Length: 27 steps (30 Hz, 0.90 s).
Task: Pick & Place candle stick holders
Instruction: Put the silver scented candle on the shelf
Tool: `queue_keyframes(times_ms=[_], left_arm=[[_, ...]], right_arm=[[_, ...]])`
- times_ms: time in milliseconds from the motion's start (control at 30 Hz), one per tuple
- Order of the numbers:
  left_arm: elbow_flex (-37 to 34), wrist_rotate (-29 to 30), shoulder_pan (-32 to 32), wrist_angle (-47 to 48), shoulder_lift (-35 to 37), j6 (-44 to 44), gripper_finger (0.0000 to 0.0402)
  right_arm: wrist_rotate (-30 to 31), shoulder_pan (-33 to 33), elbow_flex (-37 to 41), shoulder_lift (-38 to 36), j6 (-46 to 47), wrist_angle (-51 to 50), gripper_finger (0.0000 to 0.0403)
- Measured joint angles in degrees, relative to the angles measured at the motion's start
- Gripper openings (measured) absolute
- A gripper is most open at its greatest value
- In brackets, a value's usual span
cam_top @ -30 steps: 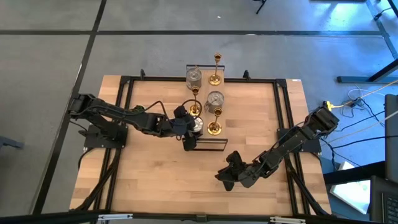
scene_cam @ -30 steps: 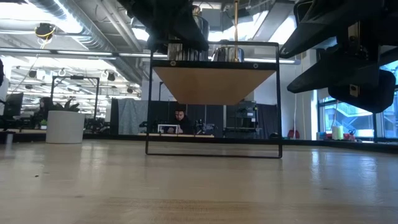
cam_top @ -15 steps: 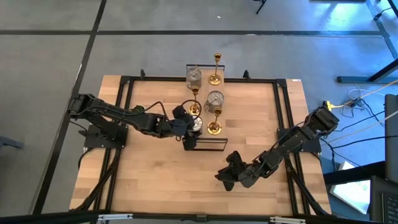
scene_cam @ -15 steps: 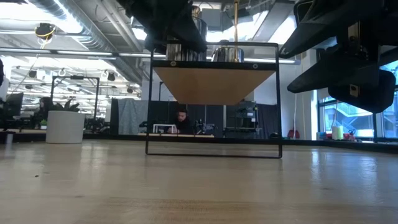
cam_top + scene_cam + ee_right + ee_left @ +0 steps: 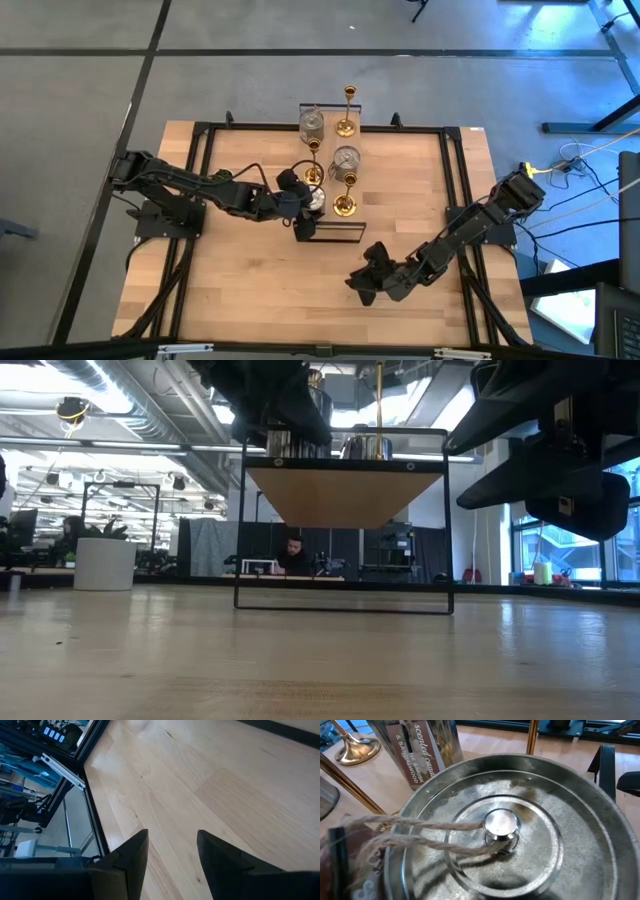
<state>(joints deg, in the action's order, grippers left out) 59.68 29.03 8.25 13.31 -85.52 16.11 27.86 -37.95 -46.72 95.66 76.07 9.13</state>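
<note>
Left gripper (image 5: pixel 305 203) spread wide around silver holder (image 5: pixel 316 200) on the wooden shelf (image 5: pixel 335 232), beside gold candlesticks (image 5: pixel 345 196). Right gripper (image 5: pixel 362 285) low over bare table (image 5: pixel 250 280), fingers (image 5: pixel 131 855) parted, holding nothing.

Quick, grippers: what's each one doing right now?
Left gripper: at the silver lidded tin on the shelf; wide open.
Right gripper: open, empty, over bare table.

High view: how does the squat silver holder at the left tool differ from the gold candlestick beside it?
The squat round silver metal holder is low, wide, with a knobbed lid; the slim gold metal candlestick is a thin stem on a round base. The left tool is at the silver one; the gold one stands free. Both are shiny and upright.
</note>
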Motion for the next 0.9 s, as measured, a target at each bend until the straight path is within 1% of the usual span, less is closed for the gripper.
queue_keyframes(times_ms=[500, 800, 900], left_arm=[[0.3, -0.3, 0.1, 0.8, 0.4, 3.8, 0.04], [0.2, -0.6, 0.2, 3.1, 3.4, 4.7, 0.04], [0.2, -2.8, 0.2, 2.9, 3.7, 5.2, 0.04]], right_arm=[[0.0, 0.0, 0.0, 0.0, 0.0, 0.0, 0.0174], [0.2, 0.0, 0.0, 0.0, 0.0, -0.5, 0.0174], [0.2, 0.1, 0.0, 0.0, 0.0, -0.7, 0.0174]])
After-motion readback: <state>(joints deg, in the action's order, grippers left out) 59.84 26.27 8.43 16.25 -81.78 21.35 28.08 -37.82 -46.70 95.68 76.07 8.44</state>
